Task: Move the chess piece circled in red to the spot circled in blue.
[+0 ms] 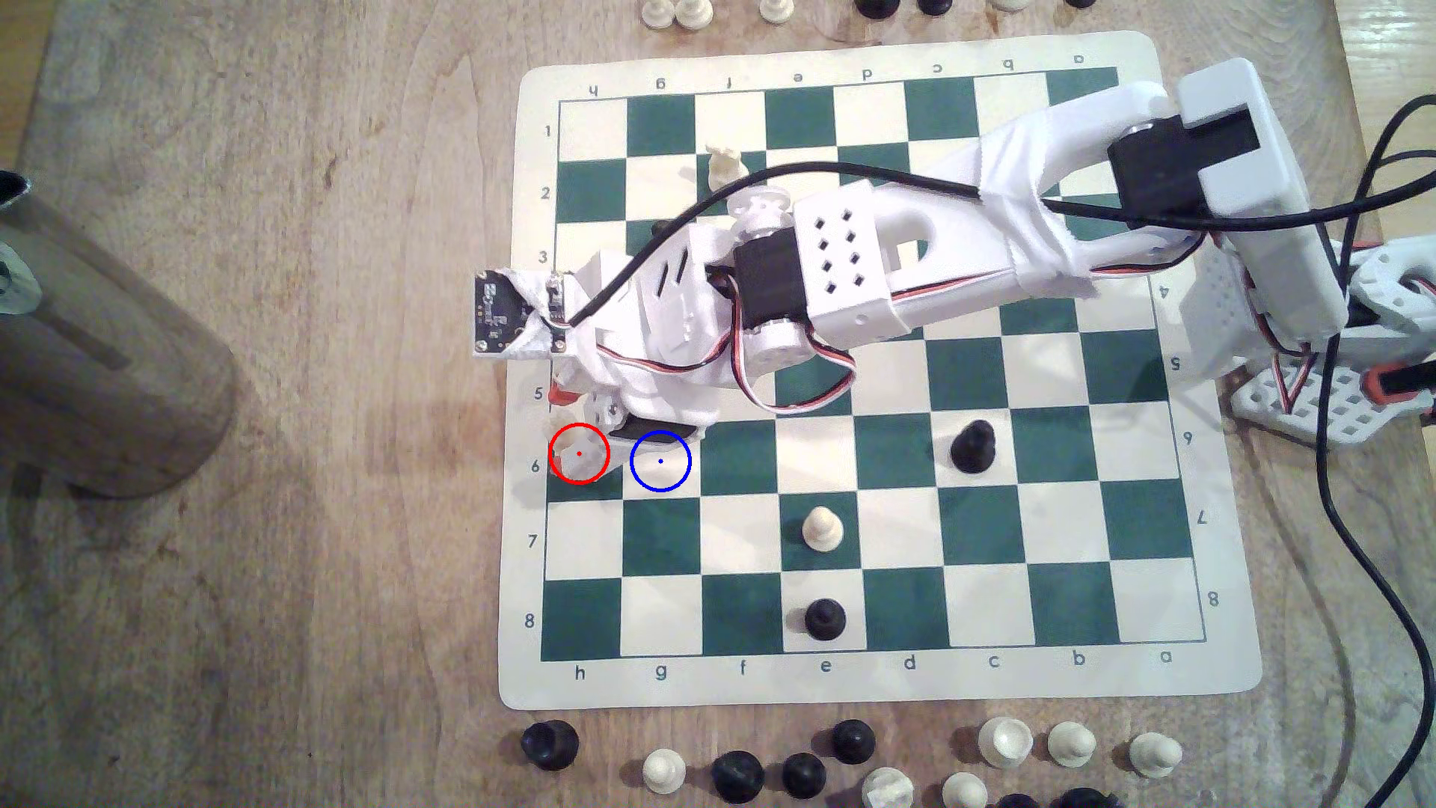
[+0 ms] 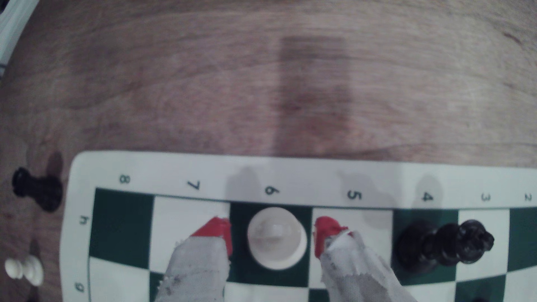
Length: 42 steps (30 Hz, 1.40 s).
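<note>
On the green square at the board's h-file edge, the chess piece (image 2: 277, 238) stood between the gripper (image 2: 273, 238) fingers, about half open, touching nothing. The spot (image 1: 660, 461) lay at its three o'clock (exterior view). A lopsided closing could probably topple it.

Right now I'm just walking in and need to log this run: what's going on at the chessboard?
A white robot arm reaches across the chessboard to its h-file edge. Its gripper is open, the red-tipped jaws on either side of the cream chess piece without touching it. The piece stands upright on the dark green square ringed in red. The blue-circled spot on the neighbouring cream square holds no piece. Nothing is lifted yet.
</note>
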Available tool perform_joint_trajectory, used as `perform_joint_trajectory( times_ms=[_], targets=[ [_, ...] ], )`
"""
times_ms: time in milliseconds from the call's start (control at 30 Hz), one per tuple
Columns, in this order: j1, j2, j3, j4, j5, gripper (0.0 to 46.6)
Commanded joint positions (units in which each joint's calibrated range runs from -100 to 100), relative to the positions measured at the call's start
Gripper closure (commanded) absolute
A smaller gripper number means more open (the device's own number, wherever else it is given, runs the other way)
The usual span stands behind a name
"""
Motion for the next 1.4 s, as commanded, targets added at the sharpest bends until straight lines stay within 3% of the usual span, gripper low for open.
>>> perform_joint_trajectory(
  times_ms=[0, 67, 267, 833, 1100, 1367],
  targets=[
    [-0.59, -2.12, -5.23, 0.10, -0.39, 33.2],
    [-0.59, -2.12, -5.32, 0.10, -0.39, 34.6],
    [-0.66, -2.12, -5.32, 0.75, -0.49, 45.0],
    [-1.45, -6.71, -7.22, 1.41, -0.73, 46.4],
    [-2.07, -14.86, 0.30, 1.73, -0.34, 46.4],
    [-2.93, -24.96, 16.98, -0.97, -0.29, 46.4]
  ],
)
